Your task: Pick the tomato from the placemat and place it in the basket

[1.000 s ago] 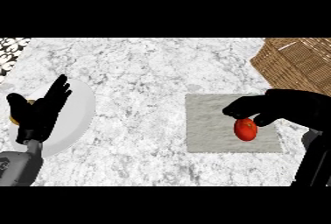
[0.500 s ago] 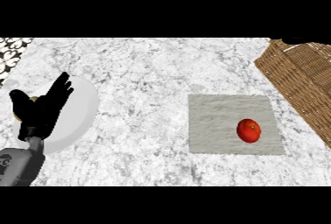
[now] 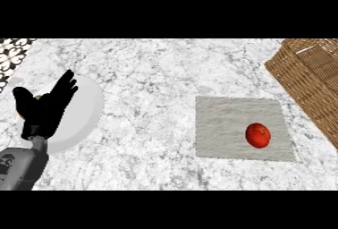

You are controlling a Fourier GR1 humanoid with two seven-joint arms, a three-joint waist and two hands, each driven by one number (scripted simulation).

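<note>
on the table: tomato [image 3: 259, 135] on placemat [image 3: 243, 129], not yet picked; basket [image 3: 313, 85] at right awaits it; left hand [image 3: 45, 108] resting, fingers straight and apart.

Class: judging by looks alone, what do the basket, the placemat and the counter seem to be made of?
Basket: woven wicker or rattan, brown with a visible weave.
Placemat: probably cloth or felt, flat, matte grey, faintly mottled.
Counter: looks like marble or similar stone, white with grey veining.

The tomato [image 3: 259, 135] lies on the grey placemat [image 3: 231, 125] to my right, the wicker basket [image 3: 317, 85] beyond it at the far right, while my left hand [image 3: 45, 107] rests open over a white plate [image 3: 89, 112].
</note>
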